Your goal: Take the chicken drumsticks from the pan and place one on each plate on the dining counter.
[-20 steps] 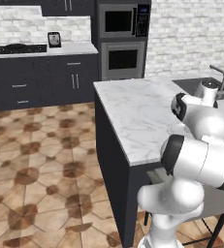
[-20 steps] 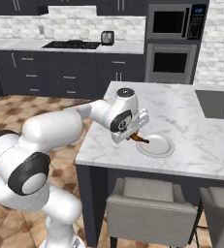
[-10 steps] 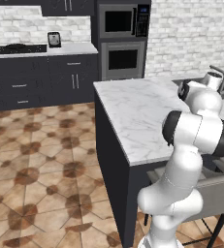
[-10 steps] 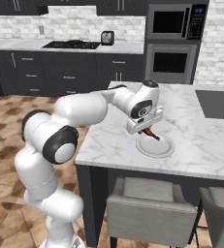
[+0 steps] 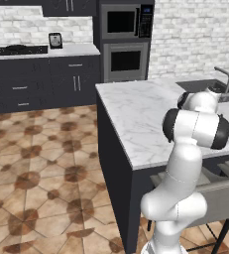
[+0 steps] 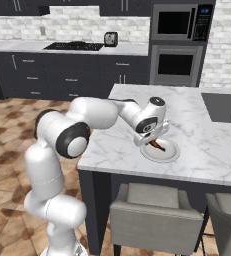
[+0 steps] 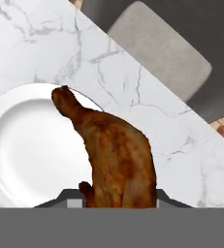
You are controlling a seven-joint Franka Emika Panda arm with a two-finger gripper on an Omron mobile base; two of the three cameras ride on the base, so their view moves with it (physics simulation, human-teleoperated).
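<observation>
You are looking at a rendered kitchen with dark cabinets, a white brick wall and a patterned brown tile floor. The white robot arm reaches out over the dining counter (image 6: 197,135), a white, grey-veined marble slab on a dark base.

In the right base view, the gripper (image 6: 153,141) hangs just above a plate (image 6: 163,153) that sits near the counter's front edge, the edge closest to the grey stools (image 6: 154,218). The claw is clamped on a chicken drumstick (image 6: 156,145), a small glossy orange-brown piece, which it holds over the plate's left side. You cannot tell from this view whether the meat touches the plate.

In the hand view, the drumstick (image 7: 114,156) rises from between the fingertips at the bottom, thick end nearest the claw, thin end pointing away and ending over the plate's rim. The pale plate (image 7: 21,155) lies beneath it on the marble (image 7: 133,87), and a grey stool seat (image 7: 162,53) shows beyond the counter's edge.

In the left base view, the arm's upper joints stand in front of the counter (image 5: 136,119), hiding the claw. A sink (image 5: 205,88) with a tap (image 5: 224,79) is set into the counter's far corner.

On the back worktop a black stove (image 6: 74,46) sits beside a small dark appliance (image 6: 110,38). A built-in oven (image 6: 176,64) with a microwave (image 6: 179,22) above stands to the right.
</observation>
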